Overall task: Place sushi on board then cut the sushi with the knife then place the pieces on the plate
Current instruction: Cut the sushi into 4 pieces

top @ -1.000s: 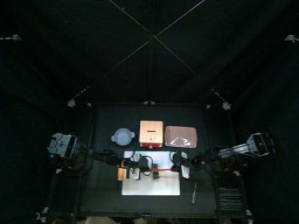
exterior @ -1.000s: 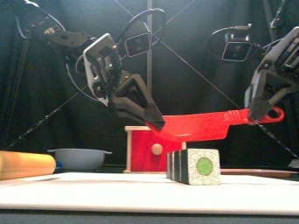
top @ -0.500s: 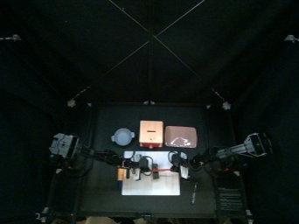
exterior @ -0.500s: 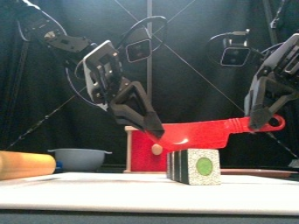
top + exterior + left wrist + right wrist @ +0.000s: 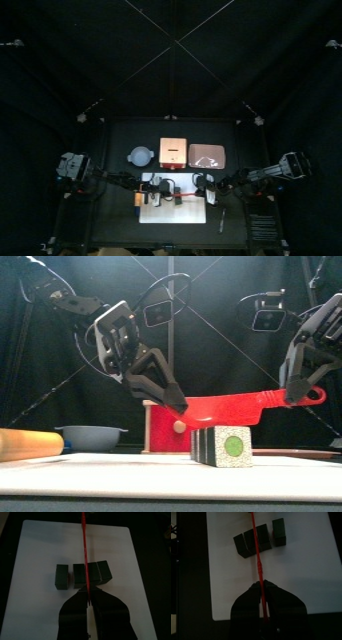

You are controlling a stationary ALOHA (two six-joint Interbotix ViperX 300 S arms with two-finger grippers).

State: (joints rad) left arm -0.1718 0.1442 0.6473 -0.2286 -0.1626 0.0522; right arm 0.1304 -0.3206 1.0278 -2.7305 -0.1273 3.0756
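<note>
Left gripper (image 5: 171,399) jaws pinching blade tip of red knife (image 5: 227,409); right gripper (image 5: 297,391) jaws clamping its handle. Knife hovering just above sushi roll (image 5: 225,446) standing on white board (image 5: 107,471). Risk: arms lowering unevenly, blade tilting, missing seam, shoving blocks sideways.

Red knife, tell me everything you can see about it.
The red knife looks plastic, with a broad flat blade and a looped handle end. It is held roughly level, edge down, between both grippers: the left gripper pinches the blade tip, the right gripper the handle. Its edge sits right at the top of the sushi roll; contact is unclear.
</note>
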